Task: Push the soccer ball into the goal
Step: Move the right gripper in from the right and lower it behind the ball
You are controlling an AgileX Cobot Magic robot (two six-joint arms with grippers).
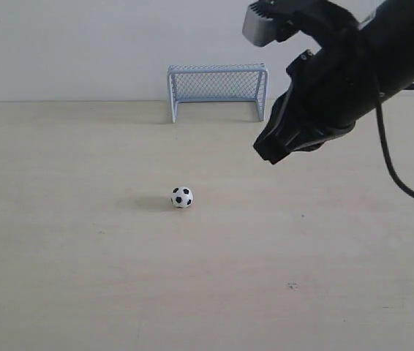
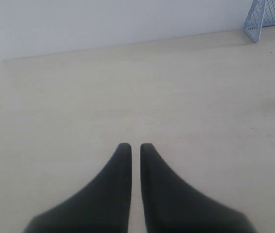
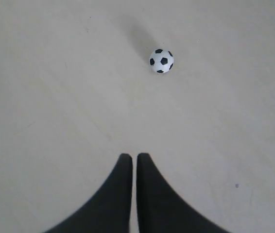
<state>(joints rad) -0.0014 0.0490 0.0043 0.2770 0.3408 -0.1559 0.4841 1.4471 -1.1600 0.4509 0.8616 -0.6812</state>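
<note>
The soccer ball [image 1: 181, 197] is small, white with black patches, and rests on the pale wooden table near its middle. It also shows in the right wrist view as the ball [image 3: 162, 60], well ahead of my right gripper [image 3: 134, 156], which is shut and holds nothing. In the exterior view the right gripper [image 1: 268, 153] hangs above the table, right of the ball and in front of the goal's right post. The goal [image 1: 217, 89] stands upright at the table's far edge against the wall. My left gripper [image 2: 134, 145] is shut and empty; a corner of the goal [image 2: 268, 17] shows far ahead of it.
The pale table [image 1: 83, 278] stretches wide around the ball. A white wall [image 1: 68, 44] rises directly behind the goal. A black cable [image 1: 397, 172] hangs from the right arm at the right side.
</note>
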